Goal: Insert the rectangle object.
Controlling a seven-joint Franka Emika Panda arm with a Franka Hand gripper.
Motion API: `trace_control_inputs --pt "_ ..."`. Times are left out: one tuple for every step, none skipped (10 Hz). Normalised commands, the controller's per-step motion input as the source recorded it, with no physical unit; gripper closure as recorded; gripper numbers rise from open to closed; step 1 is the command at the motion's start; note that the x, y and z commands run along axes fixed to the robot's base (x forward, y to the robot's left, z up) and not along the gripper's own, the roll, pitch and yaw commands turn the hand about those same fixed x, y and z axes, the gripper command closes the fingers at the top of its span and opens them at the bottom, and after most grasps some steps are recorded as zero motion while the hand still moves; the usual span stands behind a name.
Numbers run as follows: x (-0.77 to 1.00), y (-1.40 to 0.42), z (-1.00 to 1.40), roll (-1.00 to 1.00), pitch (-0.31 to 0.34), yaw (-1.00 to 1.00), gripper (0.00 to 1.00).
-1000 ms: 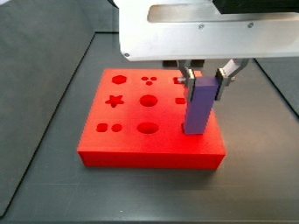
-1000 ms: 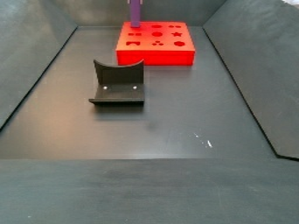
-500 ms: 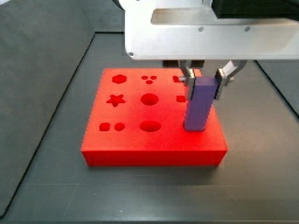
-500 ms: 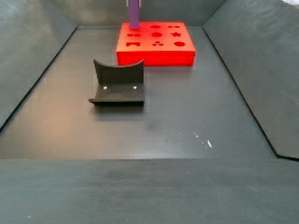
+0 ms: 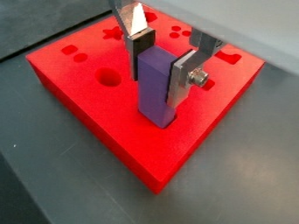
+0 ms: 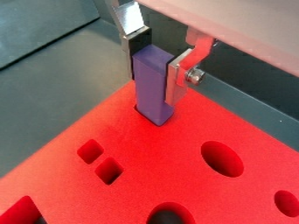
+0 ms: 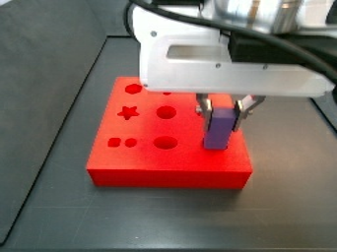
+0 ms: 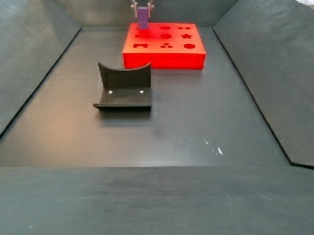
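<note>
— While you're over there, where is the gripper (image 7: 224,104)?

— Above the red board (image 7: 145,162), at the far end of the bench (image 8: 160,138). Its silver fingers (image 5: 184,77) are closed onto the rectangle object (image 5: 158,83), one on each side of its upper part.

— And the purple block itself?

— Upright, with its lower end sunk in a slot of the board. In both wrist views (image 6: 155,83) the red surface meets it all round. How deep it goes I cannot tell.

— Anything else on the bench?

— A dark grey curved holder (image 8: 124,88), nearer the middle, well apart from the board. Round, star and square holes (image 7: 165,144) on the board stand open.
</note>
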Motion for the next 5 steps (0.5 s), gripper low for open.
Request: trace_control_inputs --pt "0.31 0.00 -0.46 0.03 0.074 -0.09 1.00" --pt "0.21 0.00 -0.62 0.11 0.110 -0.12 1.00" --pt "0.14 0.00 -0.66 0.09 0.094 -0.14 1.00" --pt "0.00 0.06 0.00 0.00 0.000 0.00 1.00" --pt "0.00 0.00 0.00 0.00 0.000 0.00 1.00"
